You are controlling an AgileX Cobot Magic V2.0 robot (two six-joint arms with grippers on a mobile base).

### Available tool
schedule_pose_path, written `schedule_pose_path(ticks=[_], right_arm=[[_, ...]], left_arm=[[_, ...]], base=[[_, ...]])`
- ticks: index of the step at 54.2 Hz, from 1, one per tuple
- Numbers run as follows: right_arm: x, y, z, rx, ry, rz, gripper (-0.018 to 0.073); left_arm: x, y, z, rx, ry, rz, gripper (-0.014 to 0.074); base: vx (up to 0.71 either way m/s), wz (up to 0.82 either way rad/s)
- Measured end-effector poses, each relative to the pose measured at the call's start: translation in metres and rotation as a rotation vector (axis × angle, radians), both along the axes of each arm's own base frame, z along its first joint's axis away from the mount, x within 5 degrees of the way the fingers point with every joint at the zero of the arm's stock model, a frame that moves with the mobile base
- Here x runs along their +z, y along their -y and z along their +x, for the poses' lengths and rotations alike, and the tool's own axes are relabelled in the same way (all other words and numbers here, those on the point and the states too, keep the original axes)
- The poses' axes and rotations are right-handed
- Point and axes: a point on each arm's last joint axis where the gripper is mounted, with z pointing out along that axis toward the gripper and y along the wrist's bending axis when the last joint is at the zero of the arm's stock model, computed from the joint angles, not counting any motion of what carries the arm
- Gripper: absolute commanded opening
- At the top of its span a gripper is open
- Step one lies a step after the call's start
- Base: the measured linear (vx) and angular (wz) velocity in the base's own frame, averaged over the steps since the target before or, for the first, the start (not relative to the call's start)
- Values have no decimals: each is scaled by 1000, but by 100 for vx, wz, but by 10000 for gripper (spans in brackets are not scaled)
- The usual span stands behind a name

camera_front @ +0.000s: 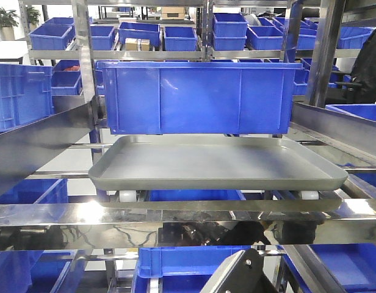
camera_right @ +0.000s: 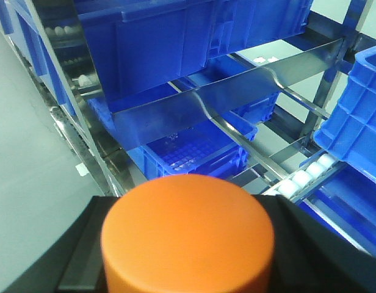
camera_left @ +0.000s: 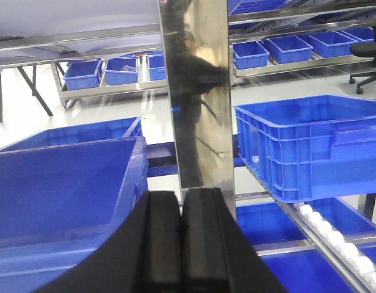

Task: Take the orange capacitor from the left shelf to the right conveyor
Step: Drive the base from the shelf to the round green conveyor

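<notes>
The small, flat-topped, bright orange capacitor is pinched in the right hand. Black fingers press against its sides, and its round top fills the lower part of the right wrist view. It hangs just beside the lower tiers of the shiny steel-frame shelf, off the tray and outside every bin. Beyond it, a blue plastic bin with a gridded floor sits on a low tier, its ribbed bottom showing, with white rollers running along the rail to its right.

From the front, a shallow grey rimmed tray lies on the shelf, and a large blue plastic bin stands right behind it; its inside is hidden. Farther back, rows of smaller blue bins line another rack. One holds a brown cardboard box, another something red, too small to name.

The left hand has its black fingers pressed together on nothing, facing a polished steel upright between two blue bins.
</notes>
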Motion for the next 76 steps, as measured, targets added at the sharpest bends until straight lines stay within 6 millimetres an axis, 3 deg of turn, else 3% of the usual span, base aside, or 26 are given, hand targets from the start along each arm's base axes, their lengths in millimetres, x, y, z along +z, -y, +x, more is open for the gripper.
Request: schedule_pose_path(ticks=[36,76], right_arm=[[0,0,0,-3,0,-1,345],[0,0,0,-3,0,-1,345]], left_arm=[[0,0,0,0,0,0,-6],[0,0,0,0,0,0,-6]], base=[[-4,12],[-13,61]])
